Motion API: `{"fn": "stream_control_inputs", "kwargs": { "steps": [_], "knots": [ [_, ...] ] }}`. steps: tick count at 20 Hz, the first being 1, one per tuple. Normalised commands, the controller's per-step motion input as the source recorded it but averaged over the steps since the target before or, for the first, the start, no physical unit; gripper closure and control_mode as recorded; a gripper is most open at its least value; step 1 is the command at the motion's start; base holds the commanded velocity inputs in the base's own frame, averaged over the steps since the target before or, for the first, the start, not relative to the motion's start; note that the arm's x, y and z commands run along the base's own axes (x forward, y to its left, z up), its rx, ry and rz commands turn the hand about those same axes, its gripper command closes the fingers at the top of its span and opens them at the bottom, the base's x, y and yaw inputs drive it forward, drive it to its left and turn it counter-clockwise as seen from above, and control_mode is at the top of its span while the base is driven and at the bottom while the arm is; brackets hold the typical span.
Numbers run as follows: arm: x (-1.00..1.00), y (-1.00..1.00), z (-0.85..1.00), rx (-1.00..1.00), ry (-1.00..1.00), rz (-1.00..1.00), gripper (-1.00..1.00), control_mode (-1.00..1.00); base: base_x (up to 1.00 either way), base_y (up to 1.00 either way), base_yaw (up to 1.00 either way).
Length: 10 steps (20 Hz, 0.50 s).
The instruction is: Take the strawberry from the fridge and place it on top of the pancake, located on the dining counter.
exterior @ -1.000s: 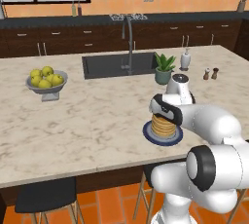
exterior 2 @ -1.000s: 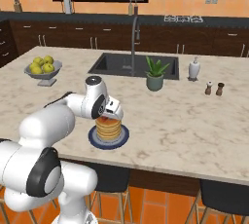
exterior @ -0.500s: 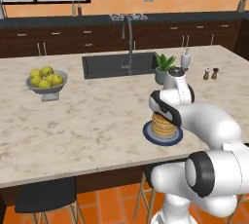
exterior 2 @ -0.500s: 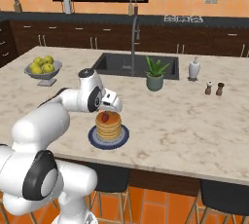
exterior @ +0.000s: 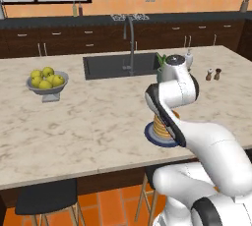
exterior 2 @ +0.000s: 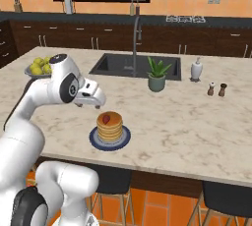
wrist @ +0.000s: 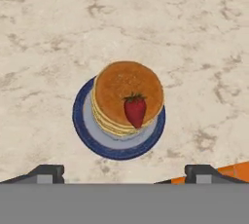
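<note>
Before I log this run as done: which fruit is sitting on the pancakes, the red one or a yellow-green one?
The red strawberry lies on the pancake stack, near its edge. The yellow-green fruits sit apart in the grey bowl farther along the dining counter.

Flat, even rendered light everywhere, no glare at all. Only soft shadows, like the faint one under the plate (wrist: 118,152) on the dining counter (wrist: 194,33). Base views look slightly soft and low-res.

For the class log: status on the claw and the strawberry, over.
Claw open, empty, above the stack. Strawberry lies on the pancake, near its edge, plate beneath. Nothing in the way on the counter.
</note>
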Motion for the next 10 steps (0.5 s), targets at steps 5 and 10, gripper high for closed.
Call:
{"fn": "stream_control_inputs", "kwargs": {
  "steps": [5, 10],
  "knots": [
    [-1.00, 0.98, 0.00, 0.00, 0.02, 0.00, -1.00, -1.00, 0.00, 0.00, 0.00],
    [-1.00, 0.98, -0.37, 0.01, 0.06, 0.00, -1.00, -1.00, 0.00, 0.00, 0.00]
  ]
}}
